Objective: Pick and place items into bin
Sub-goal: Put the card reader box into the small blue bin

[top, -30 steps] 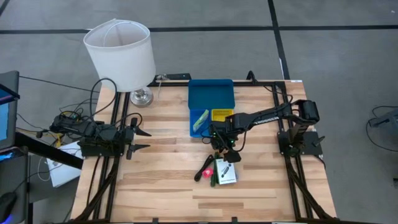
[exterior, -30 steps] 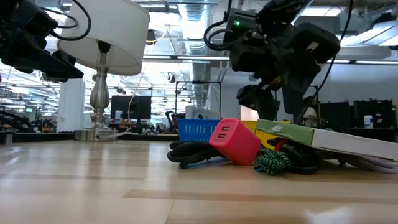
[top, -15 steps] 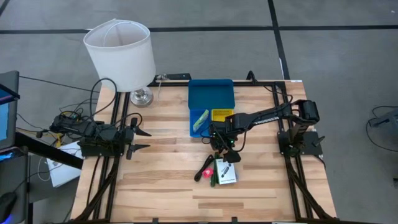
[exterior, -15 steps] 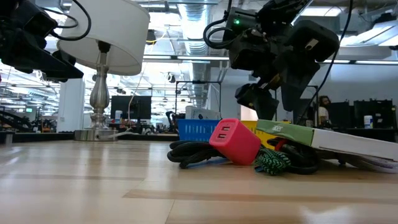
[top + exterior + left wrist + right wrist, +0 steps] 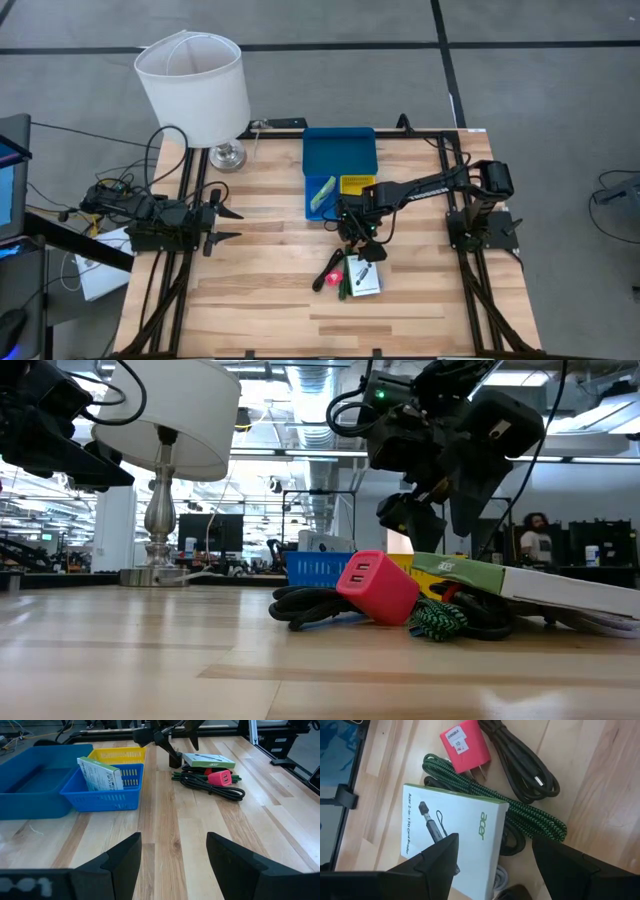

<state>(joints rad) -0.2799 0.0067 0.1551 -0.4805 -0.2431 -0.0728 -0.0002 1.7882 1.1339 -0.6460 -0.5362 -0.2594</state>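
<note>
Directly below our right end effector [image 5: 492, 865] — fingers spread wide, empty — lie the white Acer box [image 5: 450, 840], red charger [image 5: 465, 747] and braided green cable [image 5: 530, 817]; left end effector [image 5: 172, 865] waits, open too.

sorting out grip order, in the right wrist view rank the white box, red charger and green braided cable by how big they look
1. White box, largest.
2. Green braided cable: long but thin, partly hidden under the box, so its rank is unsure.
3. Red charger, smallest.

The right gripper hangs open above them.
</note>
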